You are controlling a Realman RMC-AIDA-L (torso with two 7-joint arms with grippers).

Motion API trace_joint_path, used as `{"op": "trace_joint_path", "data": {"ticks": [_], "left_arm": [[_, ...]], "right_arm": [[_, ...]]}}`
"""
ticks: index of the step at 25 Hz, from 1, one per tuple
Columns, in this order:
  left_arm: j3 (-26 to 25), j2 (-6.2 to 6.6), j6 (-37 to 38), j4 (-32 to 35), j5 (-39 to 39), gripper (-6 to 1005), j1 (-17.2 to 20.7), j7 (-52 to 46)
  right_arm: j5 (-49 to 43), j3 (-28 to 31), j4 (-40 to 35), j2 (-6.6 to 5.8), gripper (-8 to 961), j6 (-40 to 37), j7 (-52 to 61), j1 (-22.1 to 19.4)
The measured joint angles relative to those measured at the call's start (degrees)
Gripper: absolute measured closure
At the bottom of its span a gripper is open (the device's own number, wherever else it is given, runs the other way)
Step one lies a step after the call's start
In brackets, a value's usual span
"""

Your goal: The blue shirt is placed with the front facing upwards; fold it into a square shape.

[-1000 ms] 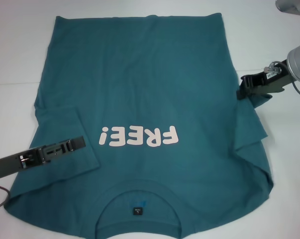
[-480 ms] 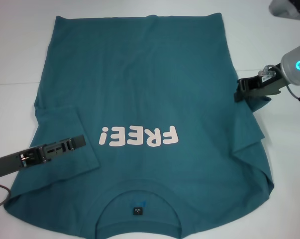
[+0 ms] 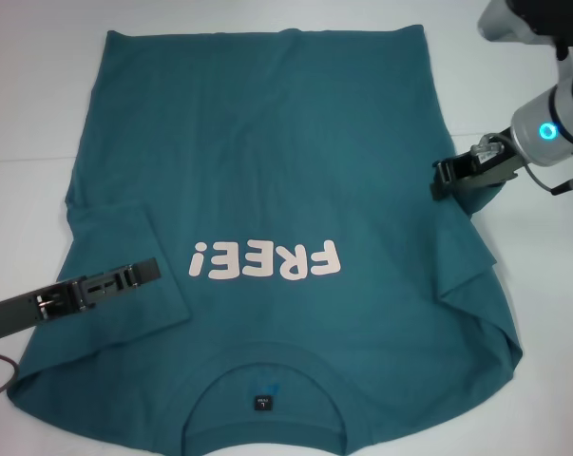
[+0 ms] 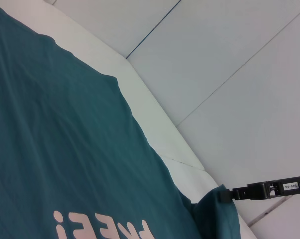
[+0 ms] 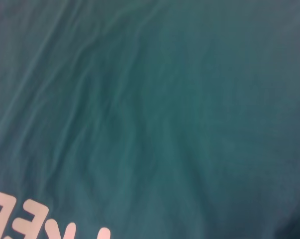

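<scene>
Head view: the blue shirt (image 3: 267, 209) lies chest-up across the white table (image 3: 29, 95), collar at the near edge, hem toward the far edge, pink lettering (image 3: 267, 259) reading upside down from here. Near side first: the left claw (image 3: 139, 274) hovers above the sleeve already folded in over the body (image 3: 124, 275), arm reaching in from the table's near-left corner; cannot tell if its fingers are parted or together. Farther off, at the table's right edge, the right claw (image 3: 448, 179) is closed on the right sleeve (image 3: 476, 195), which is lifted and bunched, cloth draping below it. Wrist is angled inward toward the shirt's middle. Judged step: carrying that sleeve over the body to mirror the left fold. The left wrist view shows the same pinch (image 4: 224, 196) from across.
</scene>
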Motion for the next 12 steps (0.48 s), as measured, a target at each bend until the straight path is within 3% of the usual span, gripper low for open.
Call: {"op": "trace_joint_path", "data": {"ticks": [8,12], "left_arm": [[0.0,0.00,0.0,0.0,0.0,279,0.0,0.0],[0.0,-0.02,-0.1,0.0,0.0,278,0.1,0.0]], "right_arm": [[-0.8,-6.0,0.0,0.45,903,0.0,0.0,0.8],[-4.0,-7.8,-0.3,1.35,894,0.0,0.0,1.5]]}}
